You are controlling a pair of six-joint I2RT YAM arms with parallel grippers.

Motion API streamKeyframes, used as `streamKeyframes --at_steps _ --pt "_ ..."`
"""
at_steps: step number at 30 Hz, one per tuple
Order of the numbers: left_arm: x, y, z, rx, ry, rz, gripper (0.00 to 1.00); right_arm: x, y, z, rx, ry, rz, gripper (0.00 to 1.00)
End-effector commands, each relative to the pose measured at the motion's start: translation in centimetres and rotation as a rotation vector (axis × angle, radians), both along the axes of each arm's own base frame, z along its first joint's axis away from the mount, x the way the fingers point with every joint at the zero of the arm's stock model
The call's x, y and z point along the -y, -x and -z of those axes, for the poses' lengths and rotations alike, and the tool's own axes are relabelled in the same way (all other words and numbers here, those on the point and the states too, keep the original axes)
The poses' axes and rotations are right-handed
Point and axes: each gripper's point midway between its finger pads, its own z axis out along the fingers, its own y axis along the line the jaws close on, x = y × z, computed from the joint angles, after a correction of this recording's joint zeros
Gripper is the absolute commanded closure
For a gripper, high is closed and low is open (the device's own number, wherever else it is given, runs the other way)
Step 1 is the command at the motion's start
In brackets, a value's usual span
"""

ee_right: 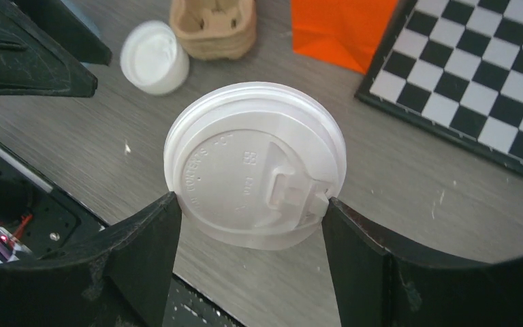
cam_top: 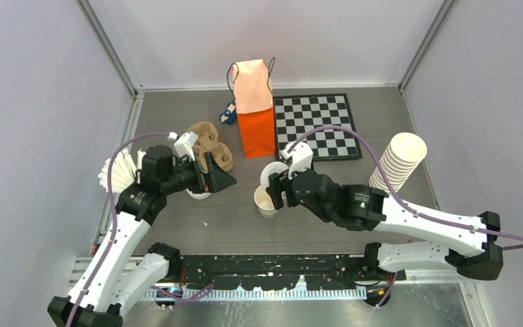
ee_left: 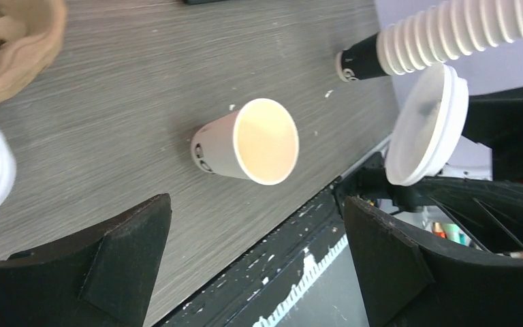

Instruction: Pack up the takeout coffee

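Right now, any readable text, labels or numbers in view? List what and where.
Nothing reads cleanly.
On the lid: raised lettering around the top and beside the sip hole, too faint to read.
On the cup: small dark print near its base, too small to read.
On the orange bag and the chessboard: no text visible.

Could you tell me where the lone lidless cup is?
Top view: the lone lidless cup stands mid-table, left of the right gripper holding a lid.
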Motion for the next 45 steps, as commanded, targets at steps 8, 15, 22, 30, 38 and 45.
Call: streamKeyframes --at_steps 8,15,22,30,38,45 --pt "-2.8 -0.2 1.5 0.065 -0.069 -0.158 0.03 0.0 1.3 5.1 -0.289 0.304 0.068 0.24" --pt "-3.8 1.1 0.0 0.153 -0.055 -0.188 0.06 -1.8 -0.2 7.8 -0.419 0.342 0.062 0.24" --pt "-3.9 2.0 -0.3 0.158 -0.039 -0.181 0.08 -2.6 -1.5 9.0 -0.465 0.362 0.054 0.24" --pt "-3.6 2.1 -0.3 0.155 -0.016 -0.178 0.08 -2.8 -2.4 10.1 -0.505 0.384 0.059 0.23" --pt "-3.5 2.1 0.2 0.143 -0.021 -0.168 0.09 -2.2 -2.3 11.4 -0.529 0.424 0.066 0.17" --pt "-3.4 2.1 0.2 0.144 -0.015 -0.168 0.09 -2.4 -2.4 10.7 -0.523 0.407 0.059 0.16"
